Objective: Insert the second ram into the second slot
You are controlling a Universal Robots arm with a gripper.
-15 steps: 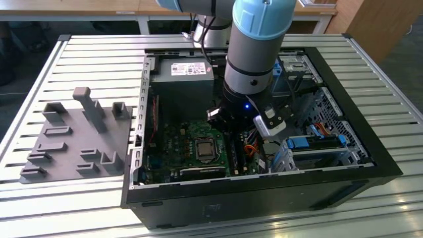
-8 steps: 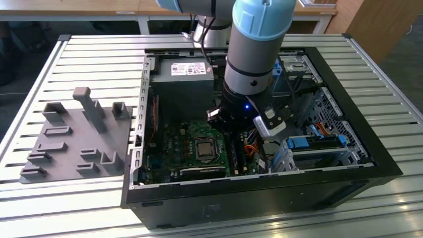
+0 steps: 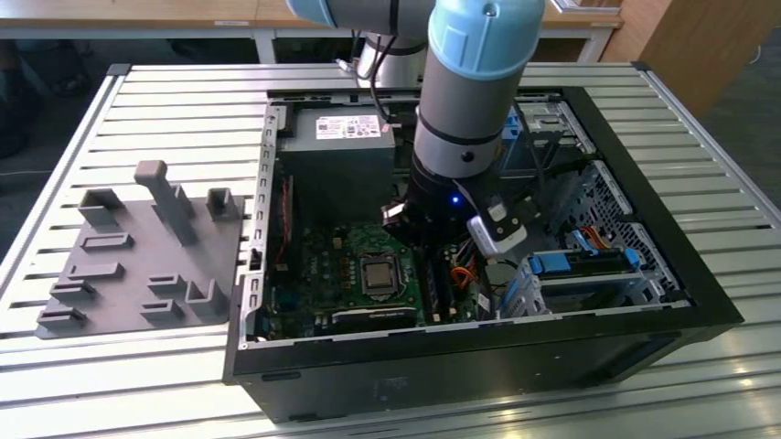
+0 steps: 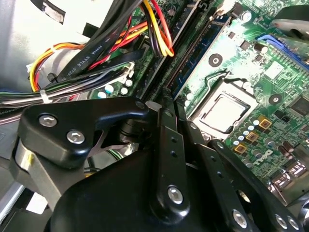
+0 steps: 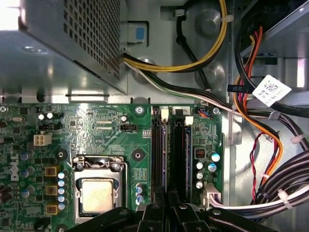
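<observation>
A robot arm reached down into an open computer case (image 3: 683, 302) lying on a slatted metal table (image 3: 159, 110). Its gripper (image 3: 437, 240) was low over the green motherboard (image 3: 354, 274), directly above the memory slots (image 5: 171, 150). In both wrist views the black fingers (image 5: 166, 208) stood close together over the slots, pointing down at them, but the fingertips themselves were hidden, so it could not be told whether they were pinched on anything.

In the first wrist view, long dark memory slots ran straight ahead from the fingers, and a dark-blue memory stick (image 5: 187, 145) sat seated in the slot line just beside the gripper. In the second wrist view the same dark-blue strip (image 4: 200, 48) ran away from the fingers (image 4: 164, 145) along the board.

To one side of the gripper lay the silver processor socket (image 5: 98, 193). To the other side ran bundles of black, orange and yellow cables (image 5: 260, 121). Beyond the slots sat the grey power supply box (image 3: 336, 151). On the table beside the case stood a grey parts holder (image 3: 141, 251).
</observation>
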